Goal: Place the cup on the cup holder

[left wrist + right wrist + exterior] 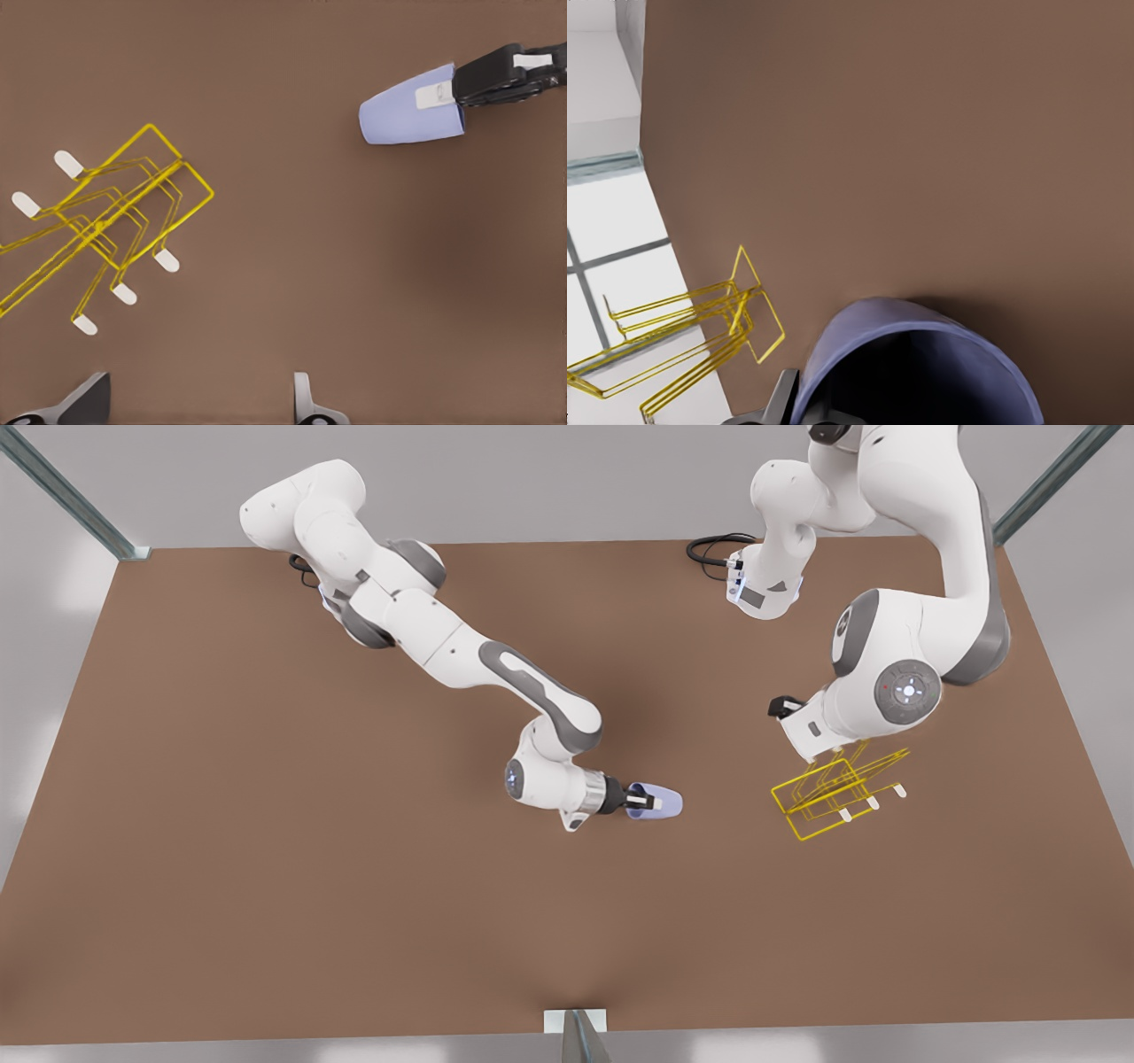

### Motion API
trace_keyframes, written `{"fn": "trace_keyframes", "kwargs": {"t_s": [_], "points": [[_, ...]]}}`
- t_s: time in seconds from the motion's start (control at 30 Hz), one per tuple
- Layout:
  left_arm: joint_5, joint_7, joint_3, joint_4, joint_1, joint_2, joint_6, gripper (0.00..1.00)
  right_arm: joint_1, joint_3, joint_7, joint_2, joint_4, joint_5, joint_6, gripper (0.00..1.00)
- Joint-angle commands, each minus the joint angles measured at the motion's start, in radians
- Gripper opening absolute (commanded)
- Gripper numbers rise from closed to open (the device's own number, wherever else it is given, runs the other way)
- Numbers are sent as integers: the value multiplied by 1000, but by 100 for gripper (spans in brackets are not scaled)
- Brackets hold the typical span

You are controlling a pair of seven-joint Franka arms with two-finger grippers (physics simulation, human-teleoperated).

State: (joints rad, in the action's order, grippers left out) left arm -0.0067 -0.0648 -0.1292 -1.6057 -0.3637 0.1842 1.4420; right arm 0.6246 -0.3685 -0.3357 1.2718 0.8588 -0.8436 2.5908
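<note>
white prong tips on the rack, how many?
5 on the cup holder: two tips on one side, three on the opposite side. Others may be hidden.

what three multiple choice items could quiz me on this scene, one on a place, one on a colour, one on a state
1. In the front view, where is the cup holder relative to the cup?
A. to the cup's left
B. to the cup's right
C. directly under the cup

2. What colour is the cup holder's wire?
A. yellow
B. red
C. green

3. What is the right pincer doing?
A. hanging open over the cup holder
B. resting open on the table
C. shut on the cup

Answers:
1 B, the rack sits toward the front view's right, apart from the cup.
2 A, the frame is yellow with white prong tips.
3 C, its fingers clamp the cup's rim, cup on its side; it is the left pincer that hangs open over the rack.
</note>
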Motion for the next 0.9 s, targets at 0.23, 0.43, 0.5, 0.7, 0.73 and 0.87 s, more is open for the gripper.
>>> {"fn": "trace_keyframes", "kwargs": {"t_s": [0.23,0.43,0.5,0.7,0.73,0.87], "points": [[-1,408,45,-212,-69,-92,126,100,-83,-4,-322,-146,180,120,-89,88],[-13,1722,74,-313,-150,33,471,100,-226,75,-260,-394,397,267,-328,100],[-54,2250,105,-304,-152,84,610,100,-359,148,-131,-645,594,344,-426,100],[-189,2766,103,7,-143,291,761,100,-582,358,303,-1151,775,822,-945,100],[-191,2861,100,96,-124,354,759,100,-602,358,363,-1148,775,819,-948,100],[-191,2913,83,155,-97,413,756,100,-658,284,349,-1054,646,868,-1009,100]]}}
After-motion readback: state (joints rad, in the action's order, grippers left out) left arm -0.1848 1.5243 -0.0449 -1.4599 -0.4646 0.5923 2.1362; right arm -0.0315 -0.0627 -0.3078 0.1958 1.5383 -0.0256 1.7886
